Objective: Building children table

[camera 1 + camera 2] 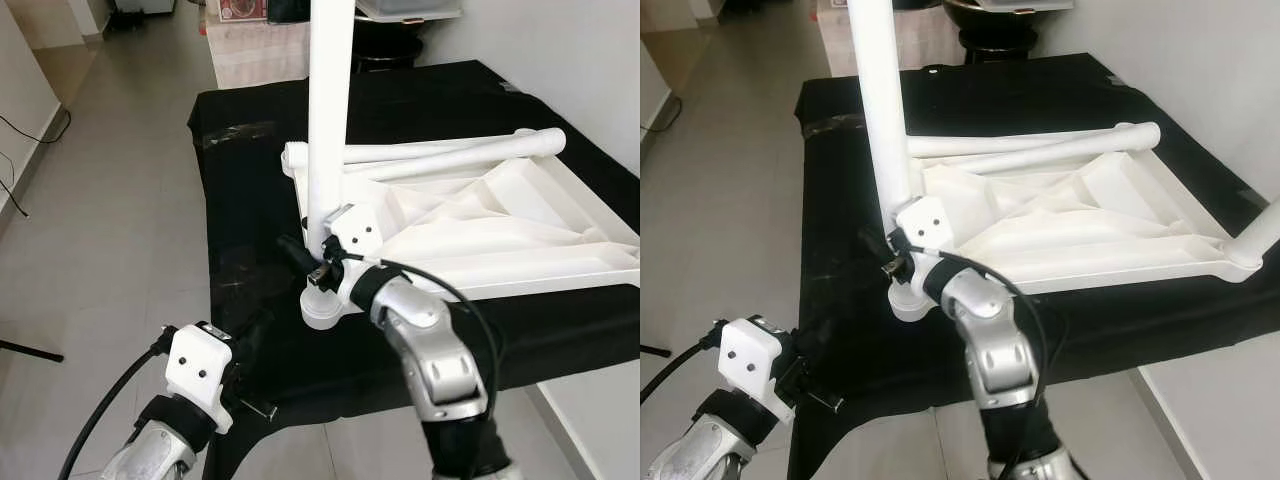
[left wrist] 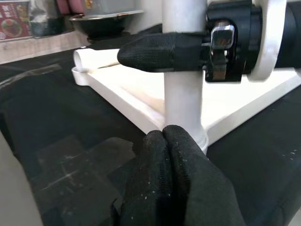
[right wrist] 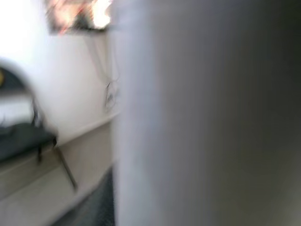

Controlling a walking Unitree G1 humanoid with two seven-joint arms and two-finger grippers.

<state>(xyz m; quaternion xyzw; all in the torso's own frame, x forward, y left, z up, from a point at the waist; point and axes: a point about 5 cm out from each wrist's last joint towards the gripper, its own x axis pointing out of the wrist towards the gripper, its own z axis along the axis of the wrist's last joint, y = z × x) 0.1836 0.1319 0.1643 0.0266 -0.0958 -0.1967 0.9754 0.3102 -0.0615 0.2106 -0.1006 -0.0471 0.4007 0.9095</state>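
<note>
Right claw (image 1: 318, 262) pinches upright leg (image 1: 328, 100) low, at corner socket of inverted tabletop (image 1: 500, 225) on black worktop (image 1: 240, 150). Left claw (image 2: 164, 141) pressed together, just beside leg base. Leg judged light, stiff, smooth plastic; grip low. Socket sits near worktop's front edge; room tight.

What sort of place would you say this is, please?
Probably a home's living area: pale tiled floor, plain white wall, and a black-draped table holding an upturned white children's tabletop.

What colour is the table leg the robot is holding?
White. The leg stands upright in the right pincer, clearest in the left eye view.
</note>
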